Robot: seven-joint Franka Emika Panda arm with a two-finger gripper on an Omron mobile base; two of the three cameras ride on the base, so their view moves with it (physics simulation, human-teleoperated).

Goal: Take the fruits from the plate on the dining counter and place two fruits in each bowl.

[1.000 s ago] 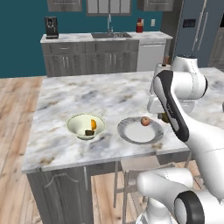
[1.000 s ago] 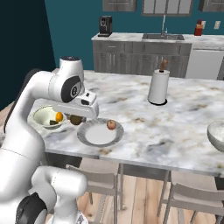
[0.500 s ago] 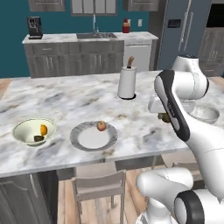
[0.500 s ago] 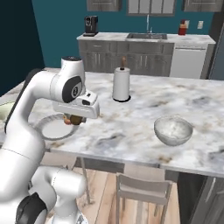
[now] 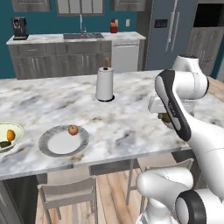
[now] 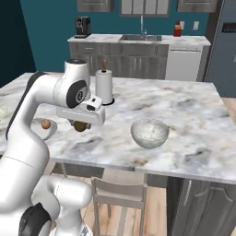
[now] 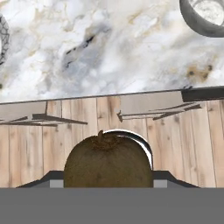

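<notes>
tool point(image 6: 80, 125) clamped on brown fruit point(image 7: 108, 161), grey bowl point(image 6: 149, 133) unfilled, apple point(image 5: 73, 129) left on plate point(image 5: 64, 141), two fruits in cream bowl point(image 5: 6, 138).

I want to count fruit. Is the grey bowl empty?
Empty, it seems: the grey bowl shows just its pale inside; the brown fruit sits in the end effector.

Teal wall point(image 5: 43, 22), wooden floor point(image 7: 109, 118), apparently stools point(image 6: 124, 196).

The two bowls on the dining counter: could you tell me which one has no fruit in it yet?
The grey speckled bowl, right of the paper towel roll, holds no fruit. The pale cream-green bowl left of the plate already holds an orange and a dark green fruit.
</notes>
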